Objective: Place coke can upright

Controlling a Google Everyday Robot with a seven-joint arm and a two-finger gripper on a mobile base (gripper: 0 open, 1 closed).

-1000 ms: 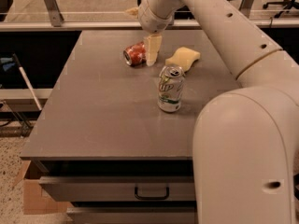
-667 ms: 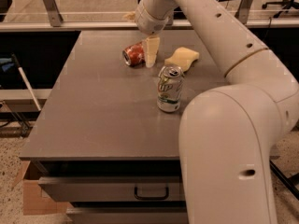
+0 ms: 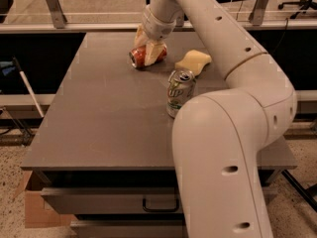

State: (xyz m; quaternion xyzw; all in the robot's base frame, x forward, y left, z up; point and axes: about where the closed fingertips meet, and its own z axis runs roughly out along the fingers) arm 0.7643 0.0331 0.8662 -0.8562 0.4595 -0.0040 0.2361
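The red coke can [image 3: 140, 57] lies on its side at the far middle of the grey table [image 3: 99, 113], its silver end facing front left. My gripper [image 3: 148, 49] has come down from above right onto the can, covers its right part, and sits low at the table top. The silver-white and green 7UP can [image 3: 178, 92] stands upright nearer the front, to the right of the coke can.
A yellow sponge [image 3: 193, 61] lies right of the coke can, behind the 7UP can. My arm's large white links [image 3: 223, 148] fill the front right. A drawer with a handle [image 3: 161, 205] is below the table front. A cardboard box [image 3: 37, 209] stands on the floor at left.
My gripper has moved down over the coke can. The cans and the sponge have not moved.
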